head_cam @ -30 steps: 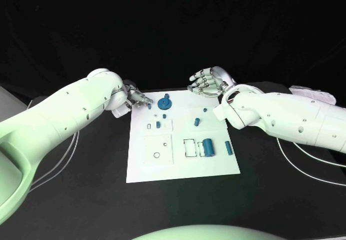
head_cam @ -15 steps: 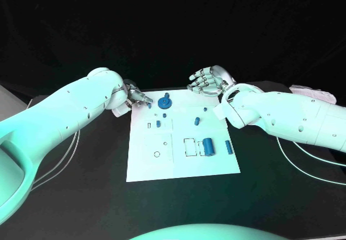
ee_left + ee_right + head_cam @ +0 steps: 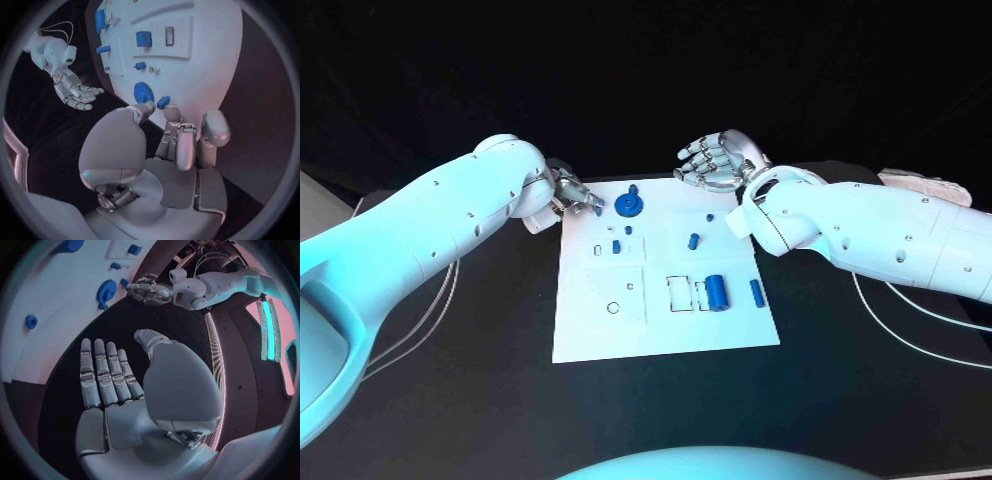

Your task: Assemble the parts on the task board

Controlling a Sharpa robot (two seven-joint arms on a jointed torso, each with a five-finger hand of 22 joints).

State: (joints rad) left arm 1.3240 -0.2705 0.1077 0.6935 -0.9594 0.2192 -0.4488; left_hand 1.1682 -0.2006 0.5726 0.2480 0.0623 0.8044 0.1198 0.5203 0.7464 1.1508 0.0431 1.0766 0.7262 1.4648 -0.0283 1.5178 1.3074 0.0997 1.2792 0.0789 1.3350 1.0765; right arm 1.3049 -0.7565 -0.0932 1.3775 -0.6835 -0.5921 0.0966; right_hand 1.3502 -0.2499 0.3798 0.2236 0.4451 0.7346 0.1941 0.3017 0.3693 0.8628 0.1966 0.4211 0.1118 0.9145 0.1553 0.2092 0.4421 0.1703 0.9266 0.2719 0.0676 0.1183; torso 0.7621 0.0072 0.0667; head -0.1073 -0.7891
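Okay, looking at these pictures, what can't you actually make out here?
- Whether the left robot hand touches the small blue part at the task board corner: its fingers overlap it.
- Shapes of the tiny parts: too small in the head view.
- Right robot hand: palm side hidden in the head view.

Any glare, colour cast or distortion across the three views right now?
Head view: cyan tint on both arms, task board evenly lit, no glare, black surround. Left wrist view: fisheye bows the board's edges, pinkish tint. Right wrist view: bright cyan and pink light strips at the rim.
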